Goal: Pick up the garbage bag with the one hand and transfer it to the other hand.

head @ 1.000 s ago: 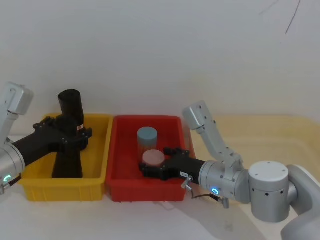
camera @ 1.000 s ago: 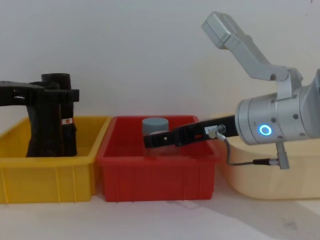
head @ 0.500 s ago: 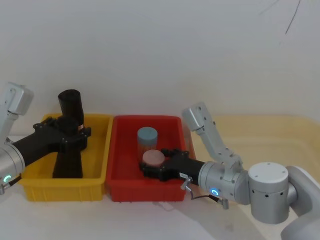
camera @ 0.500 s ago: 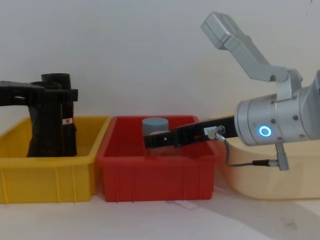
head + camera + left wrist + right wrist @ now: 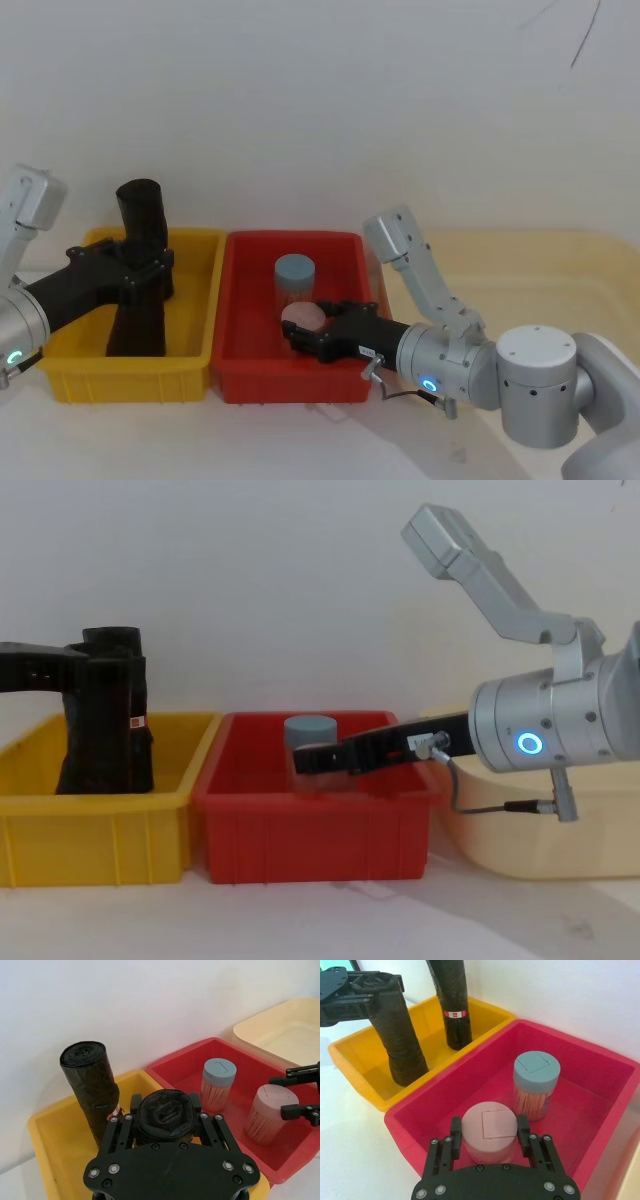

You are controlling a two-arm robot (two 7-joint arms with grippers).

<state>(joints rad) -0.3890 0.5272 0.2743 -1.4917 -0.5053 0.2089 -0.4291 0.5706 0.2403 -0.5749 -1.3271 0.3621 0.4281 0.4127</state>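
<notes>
The garbage bag (image 5: 134,322), a thick black roll, stands in the yellow bin (image 5: 198,238). My left gripper (image 5: 148,268), on the green-ring arm, is shut on its upper part. In the left wrist view the fingers (image 5: 126,1127) press both sides of the garbage bag's top (image 5: 165,1116). The chest view shows the left gripper (image 5: 105,670) on the garbage bag (image 5: 88,742). My right gripper (image 5: 487,1132), on the blue-ring arm, is in the red bin (image 5: 345,241). It is closed, its fingers pressing both sides of a pink-lidded jar (image 5: 488,1125).
A slimmer black roll (image 5: 143,215) with a red-and-white label (image 5: 454,1014) stands upright behind the thick one. A blue-lidded jar (image 5: 294,275) stands in the red bin beyond the pink one. A cream tray (image 5: 560,262) lies to the right.
My left gripper's fingers have drawn in onto the thick roll. The right gripper has edged slightly forward around the pink-lidded jar.
</notes>
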